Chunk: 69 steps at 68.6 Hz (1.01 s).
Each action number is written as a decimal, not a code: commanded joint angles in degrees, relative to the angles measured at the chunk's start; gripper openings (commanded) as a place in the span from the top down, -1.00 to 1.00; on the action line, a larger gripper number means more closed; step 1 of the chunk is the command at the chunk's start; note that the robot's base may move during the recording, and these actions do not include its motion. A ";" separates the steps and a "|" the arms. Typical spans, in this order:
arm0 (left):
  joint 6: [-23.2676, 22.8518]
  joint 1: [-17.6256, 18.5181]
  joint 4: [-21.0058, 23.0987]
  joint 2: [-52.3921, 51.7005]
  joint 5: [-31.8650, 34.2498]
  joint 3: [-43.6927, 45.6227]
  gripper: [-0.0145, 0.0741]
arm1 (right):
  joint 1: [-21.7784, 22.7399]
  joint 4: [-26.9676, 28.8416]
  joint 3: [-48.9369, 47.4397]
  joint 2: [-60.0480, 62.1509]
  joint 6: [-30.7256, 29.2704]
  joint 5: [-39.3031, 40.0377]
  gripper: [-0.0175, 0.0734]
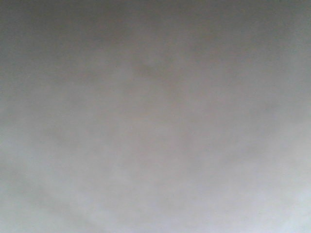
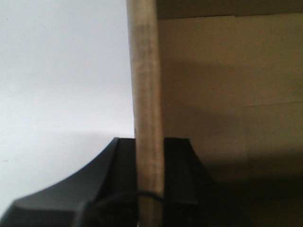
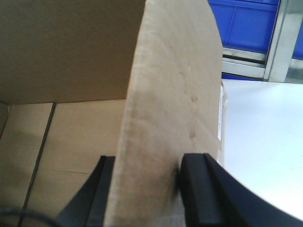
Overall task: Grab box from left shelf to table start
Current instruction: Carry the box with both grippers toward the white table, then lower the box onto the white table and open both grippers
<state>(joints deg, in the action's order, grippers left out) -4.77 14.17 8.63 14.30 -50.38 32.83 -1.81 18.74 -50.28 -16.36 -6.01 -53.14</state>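
The front view shows only a blurred grey-brown surface filling the frame. In the left wrist view, my left gripper (image 2: pixel 150 161) is shut on the upright edge of a wall of the brown cardboard box (image 2: pixel 147 85), with the box's inside to the right. In the right wrist view, my right gripper (image 3: pixel 147 175) is shut on another wall or flap of the box (image 3: pixel 165 94); the box's inner floor lies to the left. The pale table (image 3: pixel 265 142) lies to the right of the box and also shows in the left wrist view (image 2: pixel 61 71).
Beyond the table in the right wrist view stands the shelf with a steel rail (image 3: pixel 244 64), an upright post (image 3: pixel 279 38) and blue plastic bins (image 3: pixel 246 21). A white label (image 3: pixel 220 118) sits on the box's outer face.
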 commanded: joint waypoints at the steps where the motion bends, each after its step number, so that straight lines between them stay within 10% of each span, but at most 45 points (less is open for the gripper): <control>1: 1.09 0.34 -0.03 0.63 4.13 1.51 0.88 | 0.19 2.87 -1.92 -0.67 0.81 9.12 0.48; 31: 1.09 0.34 -2.33 4.41 4.73 11.21 0.88 | 0.19 2.91 -4.79 -4.73 0.81 5.31 0.48; 69: -2.25 0.34 -9.08 36.44 -7.88 37.82 0.88 | 0.19 -3.74 -24.46 -36.40 0.81 -15.62 0.48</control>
<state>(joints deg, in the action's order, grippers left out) -5.97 14.17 0.61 46.69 -65.53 66.54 -1.81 14.67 -71.02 -48.64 -4.92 -71.83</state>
